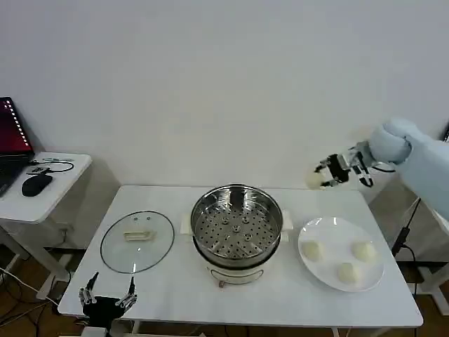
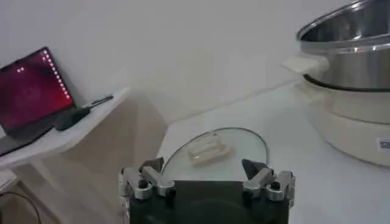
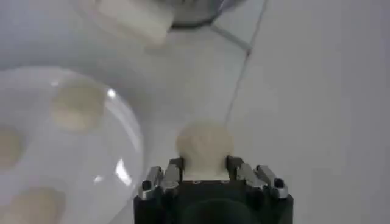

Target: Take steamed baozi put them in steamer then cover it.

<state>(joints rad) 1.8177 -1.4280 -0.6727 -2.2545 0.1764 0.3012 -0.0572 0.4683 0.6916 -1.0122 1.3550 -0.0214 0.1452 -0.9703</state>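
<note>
Baozi (image 3: 204, 146) sits clamped in the right tool (image 1: 330, 173), raised above the tabletop's (image 1: 175, 288) far right corner. Three baozi (image 1: 339, 258) lie on the white plate (image 1: 330, 226) beside the empty steamer (image 1: 237, 226). Left tool (image 1: 106, 293) waits, fingers spread, near the glass cover (image 1: 137, 241).

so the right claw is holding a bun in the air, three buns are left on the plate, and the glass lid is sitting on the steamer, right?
Not quite: the lid is not on the steamer. It lies flat on the table to the steamer's left, as the head view shows. The rest holds: the right claw holds a bun in the air, and three remain on the plate.
</note>
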